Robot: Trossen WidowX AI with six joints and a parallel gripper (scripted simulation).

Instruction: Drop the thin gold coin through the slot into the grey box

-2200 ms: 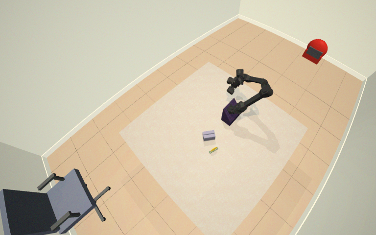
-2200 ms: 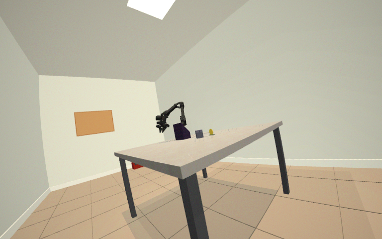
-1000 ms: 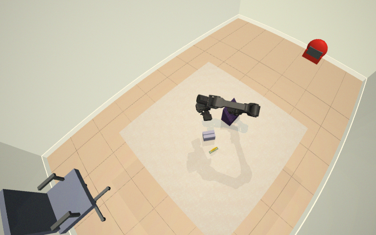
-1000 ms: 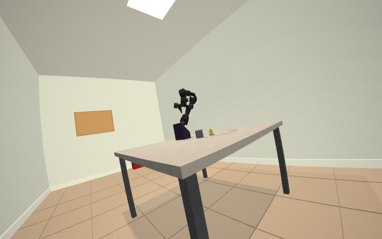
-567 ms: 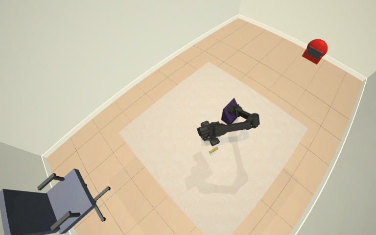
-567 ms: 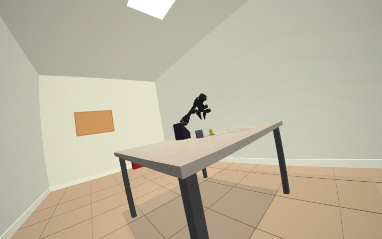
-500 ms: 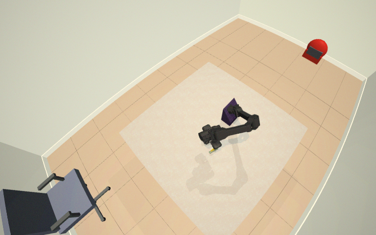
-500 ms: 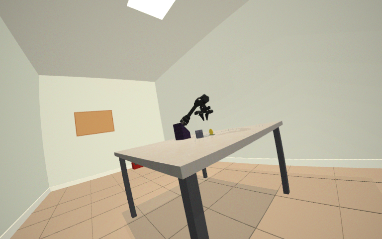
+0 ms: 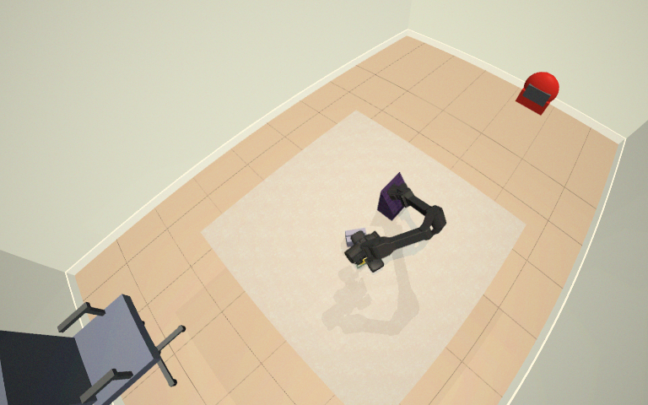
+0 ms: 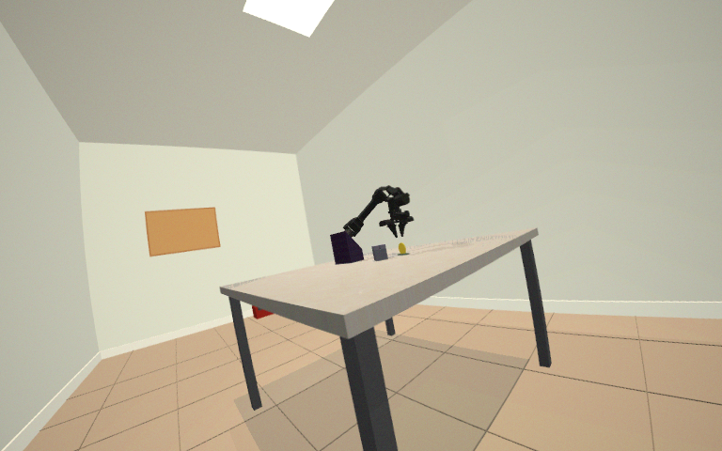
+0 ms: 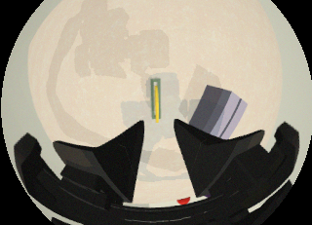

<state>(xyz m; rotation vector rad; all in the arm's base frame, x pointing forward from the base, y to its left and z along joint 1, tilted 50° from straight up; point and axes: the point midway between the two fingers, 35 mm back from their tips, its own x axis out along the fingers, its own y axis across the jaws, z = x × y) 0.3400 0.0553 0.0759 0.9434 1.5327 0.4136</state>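
Wrist: grey box beside coin

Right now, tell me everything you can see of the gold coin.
The gold coin is a thin, flat yellow disc, metallic-looking. It stands upright on its edge in the shallow dark-green holder, which alone touches it. From the wrist view it shows edge-on as a narrow yellow line; from the exterior view its face reads as a small oval on the table. The grey box sits apart beside it. The gripper hangs above, jaws parted, not touching it.
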